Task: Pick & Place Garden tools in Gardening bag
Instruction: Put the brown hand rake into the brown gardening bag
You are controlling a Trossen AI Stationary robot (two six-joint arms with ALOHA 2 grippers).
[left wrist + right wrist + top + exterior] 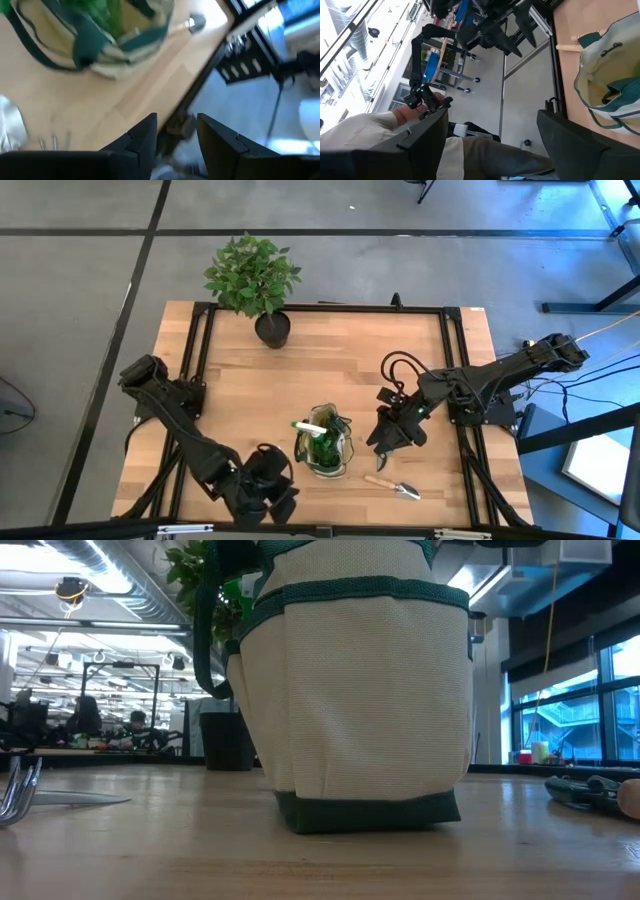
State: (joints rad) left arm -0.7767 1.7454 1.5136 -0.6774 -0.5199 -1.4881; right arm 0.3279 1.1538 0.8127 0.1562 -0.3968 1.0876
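Task partly complete. My left end effector (268,492) sits at the near edge of the surface (330,360), fingers partly apart with nothing between them; it holds nothing. A metal fork (10,131) lies just beside it on the wood, still to be bagged.

The gardening bag (324,445) stands upright between my two end effectors, nearer the left one. Inside I can see the green spray bottle (322,446) with its white trigger uppermost. Whether other tools lie beneath it I cannot tell.

My right end effector (385,442) hovers just beyond the bag, fingers spread wide and empty. A wooden-handled trowel (392,486) lies on the surface near it, outside the bag: outstanding.

The potted plant (255,278) stands well apart at the far edge.
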